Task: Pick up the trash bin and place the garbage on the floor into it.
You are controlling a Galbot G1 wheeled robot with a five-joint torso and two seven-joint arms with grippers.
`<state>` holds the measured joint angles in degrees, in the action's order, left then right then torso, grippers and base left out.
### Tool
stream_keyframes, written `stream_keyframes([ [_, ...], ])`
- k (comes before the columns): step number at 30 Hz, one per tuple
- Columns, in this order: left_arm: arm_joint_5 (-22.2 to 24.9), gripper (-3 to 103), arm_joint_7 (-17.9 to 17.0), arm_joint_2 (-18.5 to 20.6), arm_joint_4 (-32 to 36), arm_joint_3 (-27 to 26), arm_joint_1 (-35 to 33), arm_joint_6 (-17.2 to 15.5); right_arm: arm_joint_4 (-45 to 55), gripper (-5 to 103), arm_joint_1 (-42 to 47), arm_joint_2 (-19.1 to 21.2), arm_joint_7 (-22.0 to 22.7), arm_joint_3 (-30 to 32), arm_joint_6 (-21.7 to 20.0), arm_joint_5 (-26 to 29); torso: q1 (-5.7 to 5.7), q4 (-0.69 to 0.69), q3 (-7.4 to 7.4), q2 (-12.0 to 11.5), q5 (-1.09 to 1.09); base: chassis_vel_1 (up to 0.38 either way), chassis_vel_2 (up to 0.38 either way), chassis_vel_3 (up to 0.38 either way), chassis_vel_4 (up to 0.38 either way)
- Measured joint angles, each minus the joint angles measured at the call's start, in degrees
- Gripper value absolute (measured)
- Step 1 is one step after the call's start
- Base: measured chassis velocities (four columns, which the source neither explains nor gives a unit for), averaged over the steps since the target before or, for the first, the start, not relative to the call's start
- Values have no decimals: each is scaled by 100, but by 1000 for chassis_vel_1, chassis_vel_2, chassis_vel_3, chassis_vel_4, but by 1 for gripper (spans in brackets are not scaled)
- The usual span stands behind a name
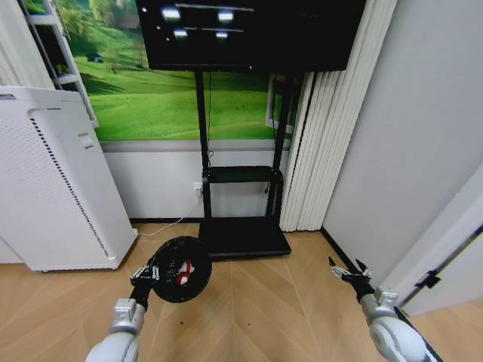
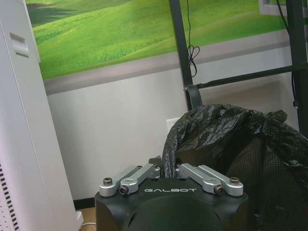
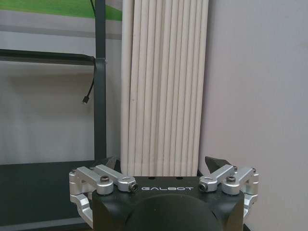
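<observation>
A: Left gripper (image 1: 149, 273)?
B: Clamped on the rim of the trash bin (image 1: 179, 269), at the bin's left edge. Holding it above the wooden floor (image 1: 256, 309), mouth facing the head camera. From the left wrist, fingers pinched onto a fold of the black bag liner (image 2: 216, 130), mesh wall just beside.

A: Anything inside the bin?
B: A red-and-white item (image 1: 185, 273) on the bottom. Can or wrapper, cannot tell.

A: Position of the bin in the room?
B: Just in front of the near left corner of the black TV stand base (image 1: 245, 237), to the right of the tall white perforated appliance (image 1: 56, 188), near that appliance's front corner.

A: Right gripper (image 1: 349, 270)?
B: Empty, fingers spread wide, hanging over the floor near the right wall (image 1: 423, 151). Well apart from the bin. From the right wrist, pointed toward the folded white curtain (image 3: 163, 82) beside the stand's upright post (image 3: 100, 77).

A: Behind all that?
B: A dark screen (image 1: 249, 30) on the stand, a green meadow mural (image 1: 143, 90) on the wall
</observation>
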<state>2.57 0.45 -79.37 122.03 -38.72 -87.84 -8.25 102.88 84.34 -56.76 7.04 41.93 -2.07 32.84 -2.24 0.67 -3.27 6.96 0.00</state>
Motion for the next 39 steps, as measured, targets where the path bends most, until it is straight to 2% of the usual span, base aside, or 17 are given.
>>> stream_keyframes([
  [19, -31, 6, -1, -28, 12, 55, -42, 33, -7, 100, -12, 4, -3, -21, 7, -7, 0, 1, 0, 0, 1, 20, 17, -15, -14],
  [36, -84, 6, -7, -69, -61, 127, -38, 75, -12, 100, -16, 6, -4, -28, 10, -8, -1, 0, -2, -1, 3, 225, 231, -224, -229],
  [39, -92, 6, -7, -71, -82, 140, -22, 75, -12, 100, -18, 8, -3, -27, 11, -9, 0, -1, 0, 0, -7, 357, 337, -316, -333],
])
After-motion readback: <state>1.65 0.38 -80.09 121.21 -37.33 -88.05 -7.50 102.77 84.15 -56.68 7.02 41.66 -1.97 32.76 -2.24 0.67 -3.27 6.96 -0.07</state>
